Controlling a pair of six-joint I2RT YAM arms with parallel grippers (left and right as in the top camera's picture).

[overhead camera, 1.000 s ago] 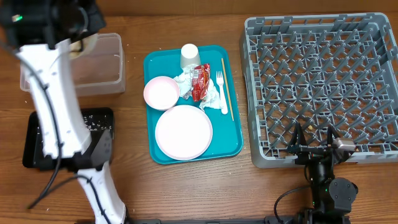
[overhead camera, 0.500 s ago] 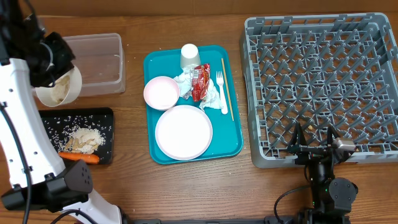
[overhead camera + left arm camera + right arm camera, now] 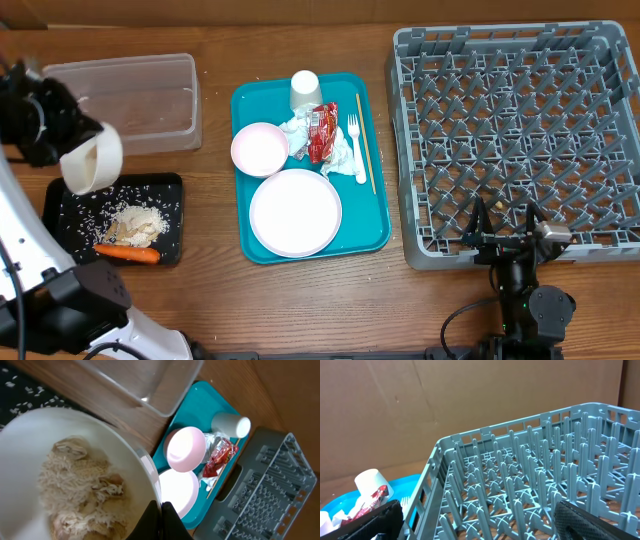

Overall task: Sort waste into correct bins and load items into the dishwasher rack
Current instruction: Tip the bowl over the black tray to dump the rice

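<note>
The left gripper [image 3: 161, 516], jaws pressed together on the rim of a white bowl [image 3: 92, 164], is holding it tilted at the left edge of the overhead frame. The bowl's lower lip is hanging over the upper left corner of the black tray [image 3: 176, 222]. In the left wrist view, rice and brownish scraps [image 3: 80, 491] are clinging to the inside of the bowl.

Just below the bowl, a heap of rice [image 3: 131, 222] is sitting in the black tray, with loose grains scattered around it and an orange carrot [image 3: 128, 254] lying along the tray's lower side. The clear tub [image 3: 140, 112] is standing just above, at upper left.

At centre, the teal serving tray [image 3: 376, 216] is carrying a round plate [image 3: 295, 212], a small pink-white bowl [image 3: 259, 148], a white cup [image 3: 305, 90], a red wrapper [image 3: 320, 132] among crumpled napkins [image 3: 342, 158], a white fork [image 3: 356, 150] and a thin wooden stick [image 3: 366, 140].

The grey dishwasher rack [image 3: 520, 110] is filling the right side. At its lower edge, the right gripper [image 3: 503, 235] is hovering with jaws spread wide, gripping nothing.
</note>
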